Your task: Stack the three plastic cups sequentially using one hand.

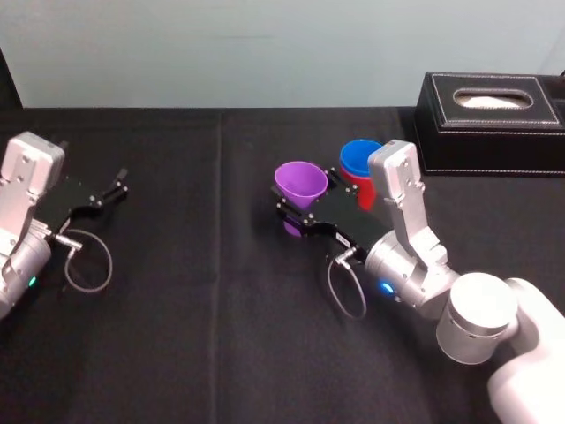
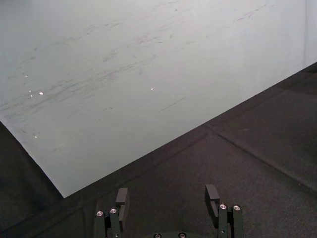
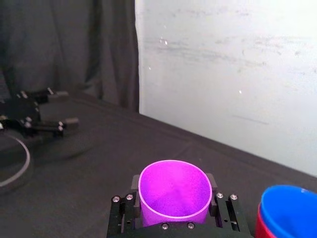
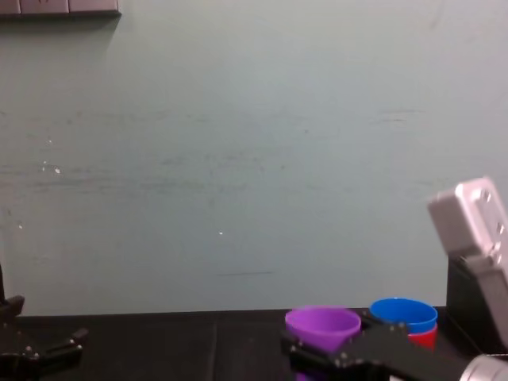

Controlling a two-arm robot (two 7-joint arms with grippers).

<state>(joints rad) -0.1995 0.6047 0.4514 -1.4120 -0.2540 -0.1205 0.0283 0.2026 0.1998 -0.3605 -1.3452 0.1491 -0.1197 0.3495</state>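
Note: right end effector (image 3: 173, 198) pinches purple cup (image 1: 301, 183), blue cup (image 1: 360, 156) nested in red cup (image 1: 364, 190) near its 2 o'clock; best lift above blue rim, centre, lower upright; left end effector (image 2: 167, 195) spread, parked at 9 o'clock

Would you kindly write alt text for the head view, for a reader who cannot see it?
The right pincer holds the purple cup upright in the middle of a black table, beside the blue cup nested in the red cup. The left pincer lies open at the far left; a black box sits at the back right.
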